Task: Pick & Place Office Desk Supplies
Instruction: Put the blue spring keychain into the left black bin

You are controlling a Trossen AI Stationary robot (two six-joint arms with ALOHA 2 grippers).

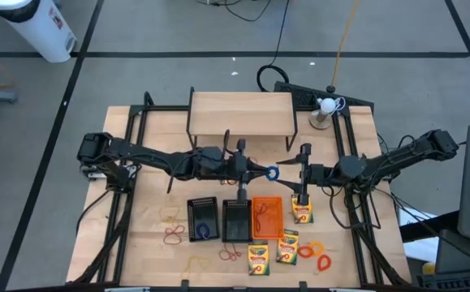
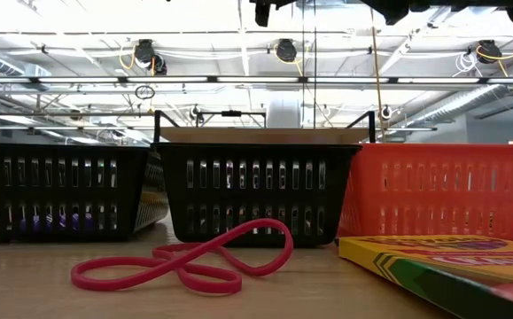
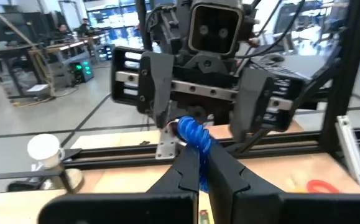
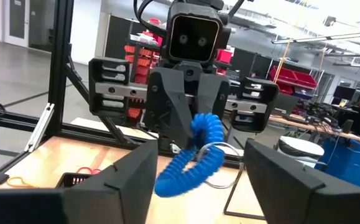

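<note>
The left end effector (image 1: 255, 170) is clamped on a blue rubber band (image 1: 272, 173) up in the air, above the orange tray (image 1: 268, 217). The right end effector (image 1: 293, 173) faces it, fingers apart

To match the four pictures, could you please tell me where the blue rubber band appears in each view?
High view: blue rubber band between both grippers, above the orange tray.
Low view: not in it.
Left wrist view: centre, pinched in the shut left gripper.
Right wrist view: centre, between the open right gripper's fingers.
Shared landmark: left gripper.
</note>
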